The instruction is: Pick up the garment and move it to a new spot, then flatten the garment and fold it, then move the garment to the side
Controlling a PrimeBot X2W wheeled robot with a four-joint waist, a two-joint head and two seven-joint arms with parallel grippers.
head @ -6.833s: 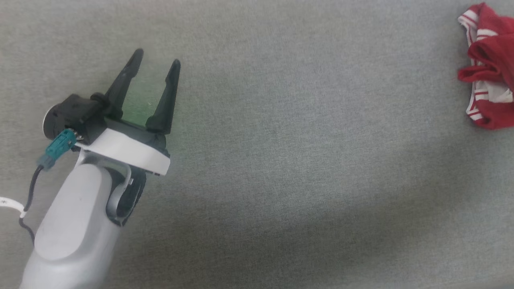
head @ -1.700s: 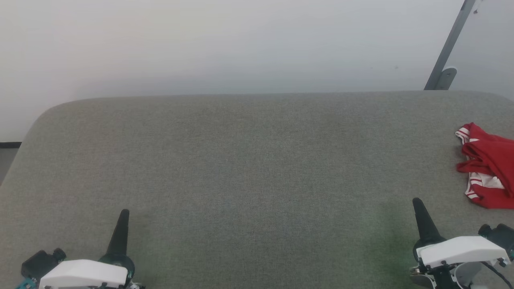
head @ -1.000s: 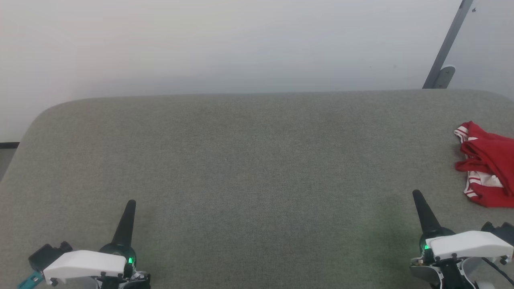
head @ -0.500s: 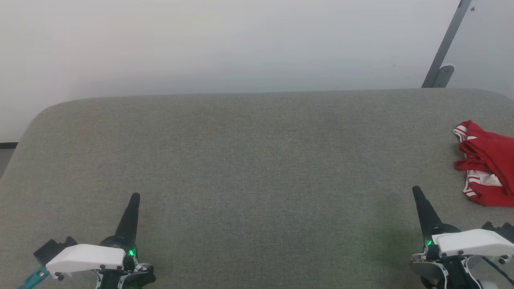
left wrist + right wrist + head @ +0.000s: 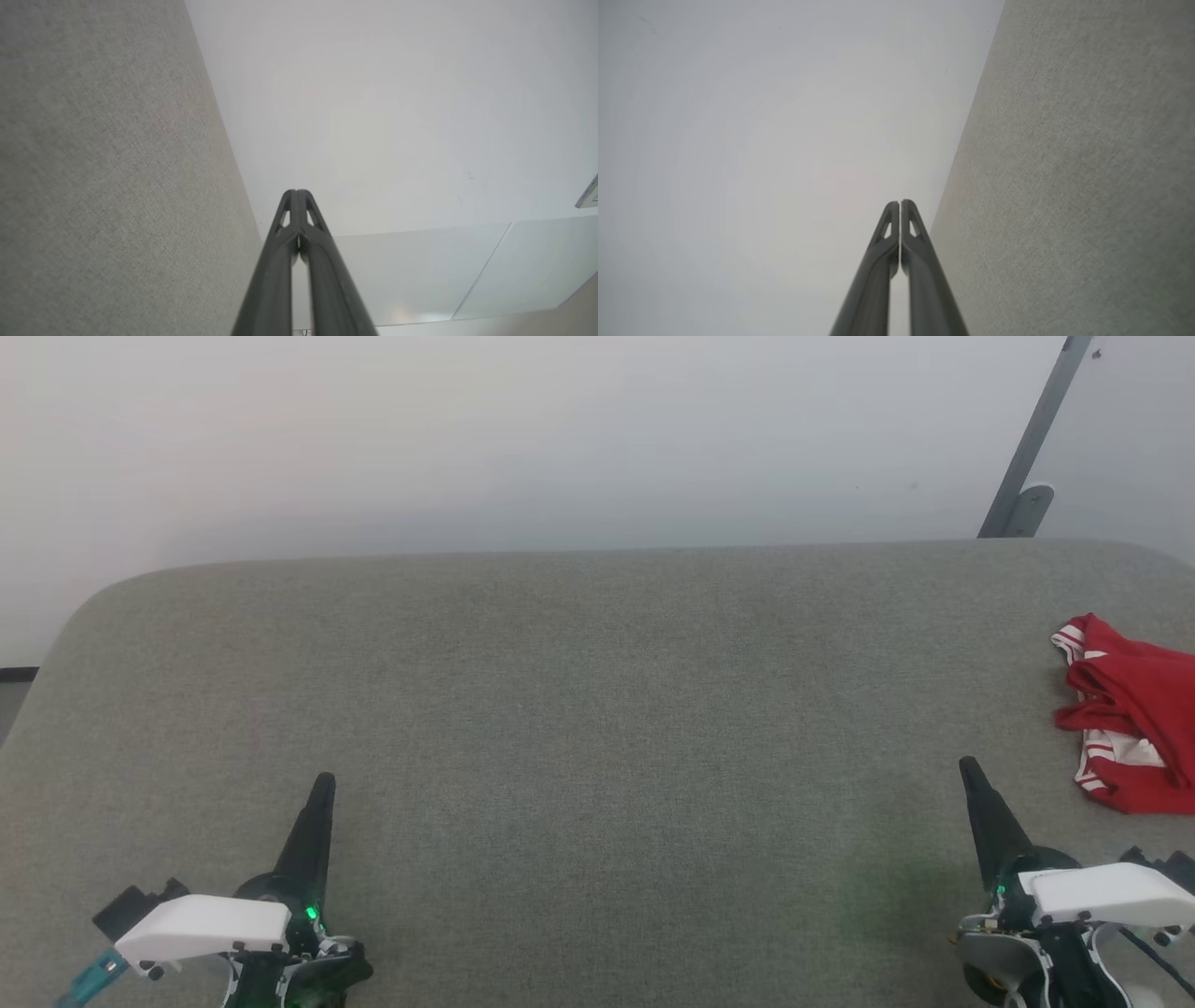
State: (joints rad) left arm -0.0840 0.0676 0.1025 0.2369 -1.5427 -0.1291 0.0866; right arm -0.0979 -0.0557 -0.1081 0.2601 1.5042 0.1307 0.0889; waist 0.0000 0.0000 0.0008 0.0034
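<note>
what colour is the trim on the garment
White with red stripes, on a red garment; it shows best in the head view, at the right edge.

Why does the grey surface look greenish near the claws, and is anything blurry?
Head view: small green lights on the left gripper and right gripper tint the grey surface; the garment is cut by the edge. Both wrist views: fingers blur near the lens, wall evenly pale.
</note>
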